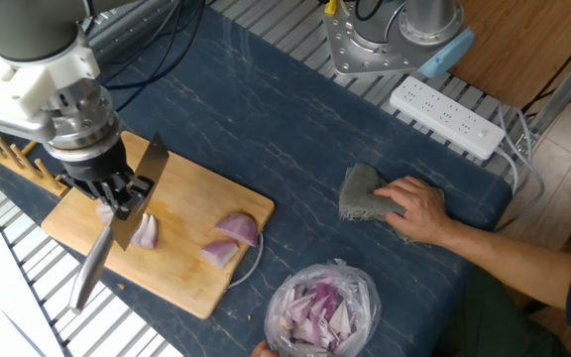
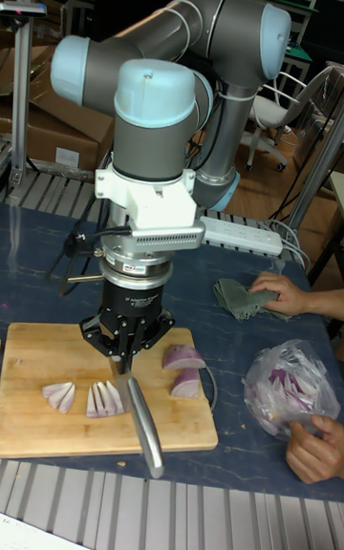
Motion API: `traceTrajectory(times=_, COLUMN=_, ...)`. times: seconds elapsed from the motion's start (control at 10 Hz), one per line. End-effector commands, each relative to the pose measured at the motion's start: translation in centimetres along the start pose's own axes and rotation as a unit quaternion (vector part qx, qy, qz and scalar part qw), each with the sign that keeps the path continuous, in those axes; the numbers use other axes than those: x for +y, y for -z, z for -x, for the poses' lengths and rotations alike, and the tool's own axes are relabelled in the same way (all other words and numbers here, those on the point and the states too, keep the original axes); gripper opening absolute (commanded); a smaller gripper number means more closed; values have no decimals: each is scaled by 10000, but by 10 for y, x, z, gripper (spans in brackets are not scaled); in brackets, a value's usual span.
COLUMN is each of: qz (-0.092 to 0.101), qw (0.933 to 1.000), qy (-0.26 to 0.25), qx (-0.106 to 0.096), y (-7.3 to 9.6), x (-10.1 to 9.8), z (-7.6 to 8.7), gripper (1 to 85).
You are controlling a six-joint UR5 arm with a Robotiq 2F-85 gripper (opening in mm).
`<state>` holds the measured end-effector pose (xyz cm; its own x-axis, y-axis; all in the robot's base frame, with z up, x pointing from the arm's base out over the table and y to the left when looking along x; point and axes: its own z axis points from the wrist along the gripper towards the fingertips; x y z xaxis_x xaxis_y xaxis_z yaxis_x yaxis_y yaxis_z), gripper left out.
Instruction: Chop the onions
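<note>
On the wooden cutting board (image 1: 181,283) (image 2: 29,349) lie the onions. A sliced piece (image 1: 145,232) (image 2: 105,398) sits just beside the knife. Another sliced piece (image 2: 59,395) lies further left, and in the fixed view it is mostly hidden behind the gripper. Two purple-skinned wedges (image 1: 238,228) (image 2: 182,357) rest toward the board's right end. My gripper (image 1: 122,206) (image 2: 124,359) is shut on a knife (image 1: 117,238), its blade slanting down over the board. The grey handle (image 2: 143,426) points past the board's front edge.
A clear plastic bag of chopped onion bits (image 1: 320,307) (image 2: 282,388) sits right of the board, held by a person's hand. Another hand (image 1: 419,208) presses a grey cloth (image 1: 360,193). A power strip (image 1: 449,117) lies at the back, a wooden peg rack (image 1: 8,154) left.
</note>
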<state>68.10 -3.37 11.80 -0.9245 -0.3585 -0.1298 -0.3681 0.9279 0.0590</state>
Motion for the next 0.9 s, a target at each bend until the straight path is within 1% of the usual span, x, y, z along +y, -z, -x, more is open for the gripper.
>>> traceTrajectory(times=0.0, qz=-37, qw=9997, qy=227, qx=52, y=-5, x=3, z=-3, gripper=17)
traceTrajectory(times=0.1, qz=15, qw=9997, qy=253, qx=56, y=-9, x=5, z=-4, gripper=17)
traceTrajectory(times=0.4, qz=61, qw=9988, qy=474, qx=121, y=-12, x=5, z=-9, gripper=17)
traceTrajectory(times=0.6, qz=184, qw=9971, qy=732, qx=123, y=-12, x=11, z=-10, gripper=17)
traceTrajectory(times=0.8, qz=179, qw=9961, qy=848, qx=142, y=-13, x=13, z=-11, gripper=17)
